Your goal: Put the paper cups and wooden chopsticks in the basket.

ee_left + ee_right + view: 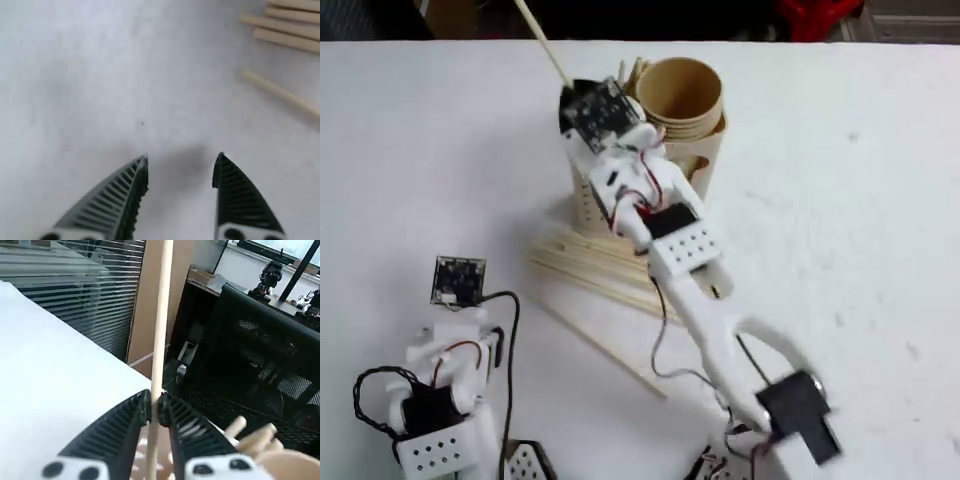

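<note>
My right gripper (pixel 156 407) is shut on a wooden chopstick (pixel 161 335) that sticks up past its fingers; in the high view that chopstick (pixel 542 42) slants up and away from the arm over the basket (pixel 710 160). Stacked paper cups (pixel 680 95) and some chopstick ends (pixel 638 70) stand in the basket. A row of loose chopsticks (pixel 590 270) lies on the white table in front of the basket. My left gripper (pixel 181 162) is open and hangs above bare table, with chopsticks (pixel 287 37) off to one side.
The right arm (pixel 710 320) stretches from the front edge to the basket, crossing the loose chopsticks. The left arm's wrist (pixel 445 400) sits at the front left with a black cable (pixel 510 350). Beyond the table's far edge are dark furniture and window blinds (pixel 75 270).
</note>
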Controlling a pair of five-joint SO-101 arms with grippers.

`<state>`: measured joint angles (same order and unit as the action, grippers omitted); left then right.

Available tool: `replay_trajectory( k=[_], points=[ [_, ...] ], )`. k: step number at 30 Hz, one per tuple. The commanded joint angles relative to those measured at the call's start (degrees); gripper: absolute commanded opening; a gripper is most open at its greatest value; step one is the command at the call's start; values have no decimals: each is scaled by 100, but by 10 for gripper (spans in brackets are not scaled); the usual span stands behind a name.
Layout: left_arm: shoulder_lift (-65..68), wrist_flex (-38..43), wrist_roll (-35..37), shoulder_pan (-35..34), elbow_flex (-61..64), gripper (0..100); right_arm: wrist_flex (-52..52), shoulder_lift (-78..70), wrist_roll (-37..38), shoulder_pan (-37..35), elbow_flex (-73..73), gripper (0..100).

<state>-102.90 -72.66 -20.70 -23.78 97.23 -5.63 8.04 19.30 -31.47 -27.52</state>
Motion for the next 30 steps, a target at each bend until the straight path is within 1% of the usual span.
replay_trajectory(
  k=[1, 4, 8, 10, 14, 16, 20, 23, 25, 28, 30],
  points=[
    [-22, -9, -26, -40, -18, 219, 22, 1033, -35, 66, -519, 16],
    [-22, -9, -26, -40, -18, 219, 233, 1736, -35, 66, -1002, 17],
    [-22, -9, -26, -40, -18, 219, 1402, 2440, -35, 154, -1125, 26],
    [-22, -9, -26, -40, -18, 219, 1798, 2633, -35, 268, -1125, 70],
    [-22, -9, -26, -40, -18, 219, 2202, 2826, -35, 505, -1125, 180],
    [-22, -9, -26, -40, -18, 219, 2387, 2923, -35, 602, -1125, 182],
    [-22, -9, -26, -40, -18, 219, 2941, 3345, -70, 602, -1125, 147],
    [-22, -9, -26, -40, -18, 219, 3864, 3908, -44, 347, -1125, 106],
    [-22, -9, -26, -40, -18, 219, 4840, 4374, -26, 66, -1108, 87],
    [-22, -9, -26, -40, -18, 219, 6202, 4848, -26, -374, -818, 81],
    [-22, -9, -26, -40, -18, 219, 6888, 4875, 0, -532, -527, 80]
  ],
)
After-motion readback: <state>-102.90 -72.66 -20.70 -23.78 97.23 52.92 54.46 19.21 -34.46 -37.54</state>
